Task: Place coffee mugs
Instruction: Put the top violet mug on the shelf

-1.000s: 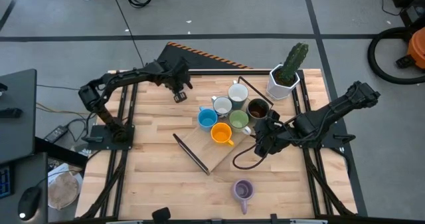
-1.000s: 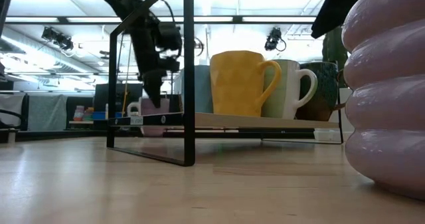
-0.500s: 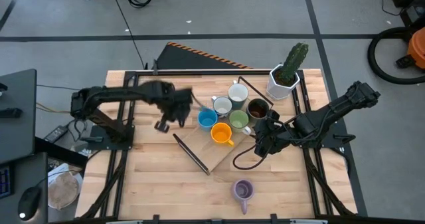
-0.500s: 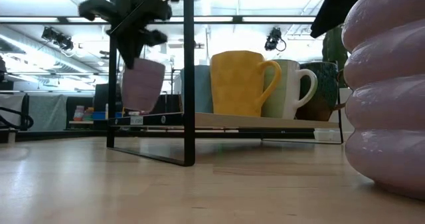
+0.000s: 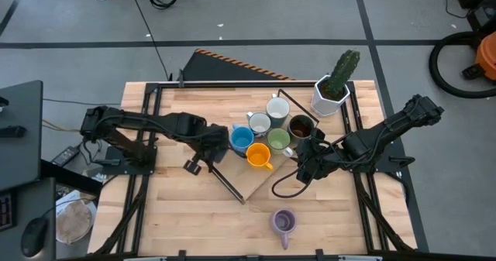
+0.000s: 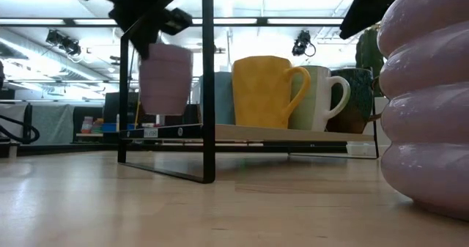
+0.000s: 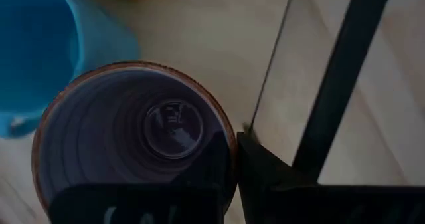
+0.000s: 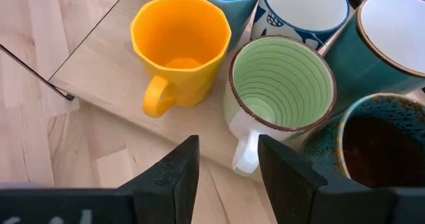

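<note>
Lavender glazed ceramic mug (image 6: 165, 77) hangs above the table, beside the blue mug (image 5: 242, 138) at the edge of the flat wooden tray with a thin black wire frame (image 5: 256, 180). The left gripper (image 5: 208, 148) is closed on its rim. It looks rigid, smooth and breakable, so a firm pinch over the rim wall seems safest. The right gripper (image 8: 224, 169) waits with fingers apart, empty, near the green mug (image 8: 279, 91)

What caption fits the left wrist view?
Left gripper holds a lavender mug above the rack board, beside the blue mug.
</note>
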